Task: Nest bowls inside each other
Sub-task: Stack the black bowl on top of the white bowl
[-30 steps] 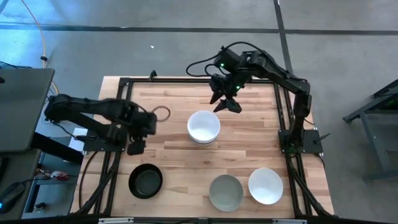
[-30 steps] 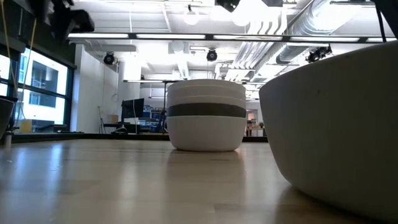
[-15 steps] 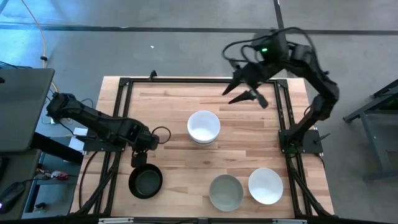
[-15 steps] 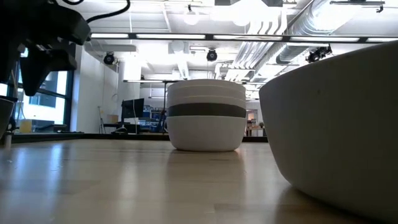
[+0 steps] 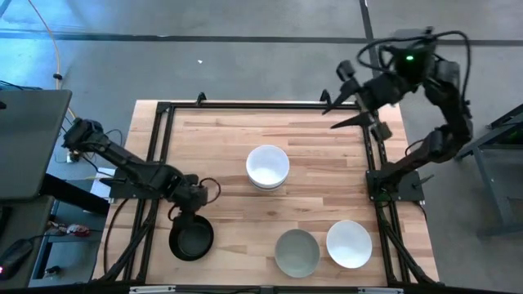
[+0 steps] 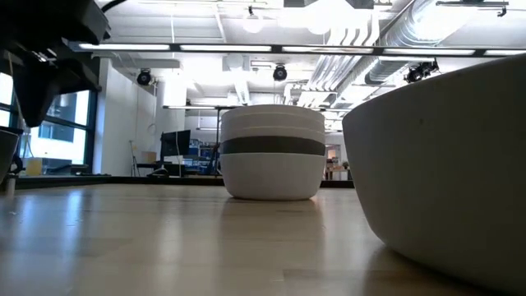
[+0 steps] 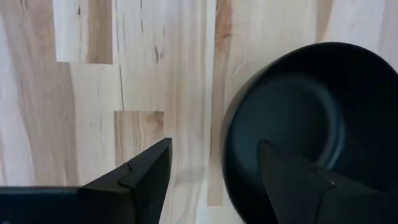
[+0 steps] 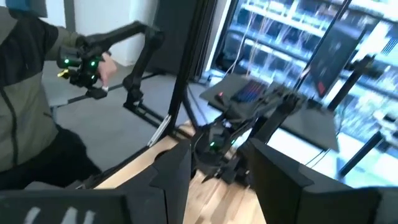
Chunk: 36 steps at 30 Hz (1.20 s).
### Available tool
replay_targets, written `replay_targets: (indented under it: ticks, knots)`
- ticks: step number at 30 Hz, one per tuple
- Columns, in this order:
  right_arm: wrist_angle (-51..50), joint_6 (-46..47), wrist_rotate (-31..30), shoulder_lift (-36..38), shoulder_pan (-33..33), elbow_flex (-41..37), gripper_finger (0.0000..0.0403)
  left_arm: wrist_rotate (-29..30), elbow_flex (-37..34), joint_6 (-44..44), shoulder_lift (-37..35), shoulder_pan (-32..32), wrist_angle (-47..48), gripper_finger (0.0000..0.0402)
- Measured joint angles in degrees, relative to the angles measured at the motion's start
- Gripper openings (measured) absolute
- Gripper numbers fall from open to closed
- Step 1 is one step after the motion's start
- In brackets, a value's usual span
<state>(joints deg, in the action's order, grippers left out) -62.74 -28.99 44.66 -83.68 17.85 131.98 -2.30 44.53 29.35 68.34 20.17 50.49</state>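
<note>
A stack of nested bowls [image 5: 268, 167], white with one dark bowl showing as a band in the low view [image 6: 272, 152], stands mid-table. The black bowl [image 5: 191, 238] sits near the left near corner, a grey-green bowl [image 5: 297, 251] and a white bowl [image 5: 349, 243] along the near edge. My left gripper [image 5: 189, 212] hangs open just above the black bowl's far rim [image 7: 233, 134], one finger over the inside, one over the bare wood; I see no touch. My right gripper [image 5: 350, 110] is open, raised high over the far right corner.
A black frame rail [image 5: 245, 104] runs around the wooden tabletop. Bare wood lies between the stack and the near bowls. A bowl wall [image 6: 444, 164] fills the low view's right side. The right wrist view shows a person [image 8: 31, 93] beyond the table.
My left gripper has moved toward the near edge and down, from beside the table's left rail to just over the black bowl. My right gripper has risen and swung away from the stack toward the far right corner, tipping up toward level. The bowls have stayed put.
</note>
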Motion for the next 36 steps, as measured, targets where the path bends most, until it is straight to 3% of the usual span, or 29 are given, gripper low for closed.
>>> replay_targets:
  ticks: [15,30,36]
  knots:
    - [0.63,1.0,-0.04,2.14,0.0,-0.02,0.0149,4.05,-0.02,3.5,0.97,4.35,-4.73,0.0225]
    - [-1.06,0.54,-0.1,2.14,0.02,-0.02,0.0149,1.59,-0.02,0.99,10.05,4.32,-5.8,0.0225]
    - [-1.32,0.46,-0.13,2.14,0.0,-0.02,0.0149,1.47,-0.02,0.89,10.67,4.32,-5.93,0.018]
